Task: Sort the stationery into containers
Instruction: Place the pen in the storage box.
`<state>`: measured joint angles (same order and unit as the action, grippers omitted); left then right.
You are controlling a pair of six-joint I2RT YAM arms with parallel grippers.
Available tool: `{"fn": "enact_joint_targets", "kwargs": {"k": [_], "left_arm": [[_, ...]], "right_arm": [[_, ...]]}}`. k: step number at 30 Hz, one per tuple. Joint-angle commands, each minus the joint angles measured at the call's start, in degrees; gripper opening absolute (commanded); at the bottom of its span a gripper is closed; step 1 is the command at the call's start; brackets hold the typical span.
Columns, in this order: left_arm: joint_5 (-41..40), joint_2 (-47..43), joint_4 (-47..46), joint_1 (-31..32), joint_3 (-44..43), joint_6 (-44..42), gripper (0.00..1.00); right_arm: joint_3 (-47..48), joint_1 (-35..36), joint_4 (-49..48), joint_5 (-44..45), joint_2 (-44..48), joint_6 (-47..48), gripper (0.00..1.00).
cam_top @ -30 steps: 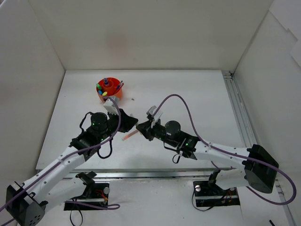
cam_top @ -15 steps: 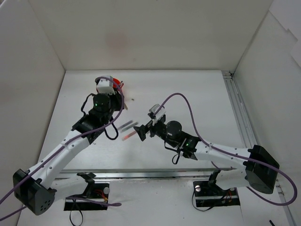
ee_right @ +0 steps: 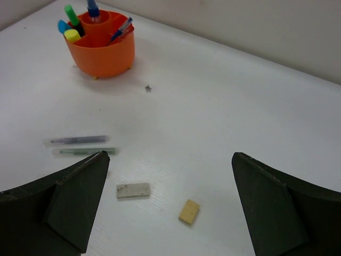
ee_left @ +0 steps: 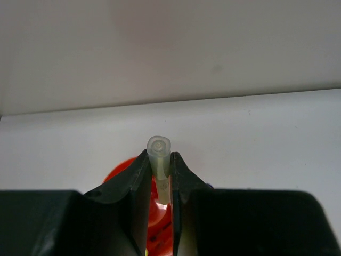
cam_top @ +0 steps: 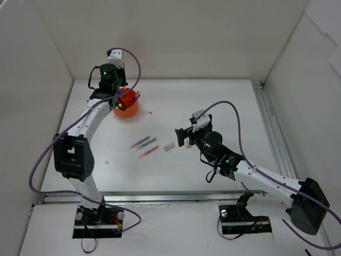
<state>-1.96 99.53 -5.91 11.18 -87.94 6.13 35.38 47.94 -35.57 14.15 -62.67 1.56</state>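
Note:
The orange organizer (cam_top: 128, 108) stands at the back left of the table. It holds highlighters with green (ee_right: 71, 13), blue and yellow caps, a blue-capped tube (ee_right: 93, 8) and pens. My left gripper (cam_top: 116, 98) hangs over it, shut on a pale translucent pen (ee_left: 159, 153) that stands up between the jaws, with the organizer (ee_left: 118, 172) below. On the table lie a red pen (cam_top: 148, 152), two greyish pens (ee_right: 77, 140), a grey eraser (ee_right: 133, 190) and a beige eraser (ee_right: 189, 211). My right gripper (ee_right: 170, 160) hovers open above the two erasers.
White walls close the table at the back and on both sides. A metal rail (cam_top: 269, 128) runs along the right side. A small dark speck (ee_right: 148, 88) lies to the right of the organizer.
My left arm swung from the table's middle back to the organizer, carrying the pale pen. My right gripper opened and drew back to the right. The pens and the grey eraser now lie uncovered.

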Motion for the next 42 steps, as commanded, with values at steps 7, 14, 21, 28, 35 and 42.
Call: {"fn": "enact_joint_targets", "kwargs": {"k": [7, 14, 21, 28, 35, 42], "left_arm": [[12.15, 15.34, -2.00, -1.95, -22.61, -8.15, 0.00], [11.63, 19.74, -2.61, -3.01, -22.98, -7.27, 0.00], [7.85, 19.39, -4.28, -3.01, -17.81, -7.27, 0.00], [8.81, 21.49, -3.23, -3.01, -18.41, -5.10, 0.00], [9.16, 21.94, 0.27, -3.01, -19.81, -4.55, 0.06], [9.34, 18.17, 2.84, -3.01, -18.50, -3.50, 0.43]], "right_arm": [[4.35, -8.21, 2.26, -5.10, -4.82, -1.30, 0.98], [5.32, -13.31, 2.17, -10.54, -8.34, -4.64, 0.98], [5.32, -15.42, 2.09, -12.66, -9.57, -5.95, 0.98], [4.62, -16.56, 1.47, -13.01, -9.92, -6.31, 0.98], [4.79, -17.18, 1.47, -13.71, -10.27, -6.39, 0.98], [4.61, -17.27, 0.94, -17.92, -9.13, -6.75, 0.98]]}}
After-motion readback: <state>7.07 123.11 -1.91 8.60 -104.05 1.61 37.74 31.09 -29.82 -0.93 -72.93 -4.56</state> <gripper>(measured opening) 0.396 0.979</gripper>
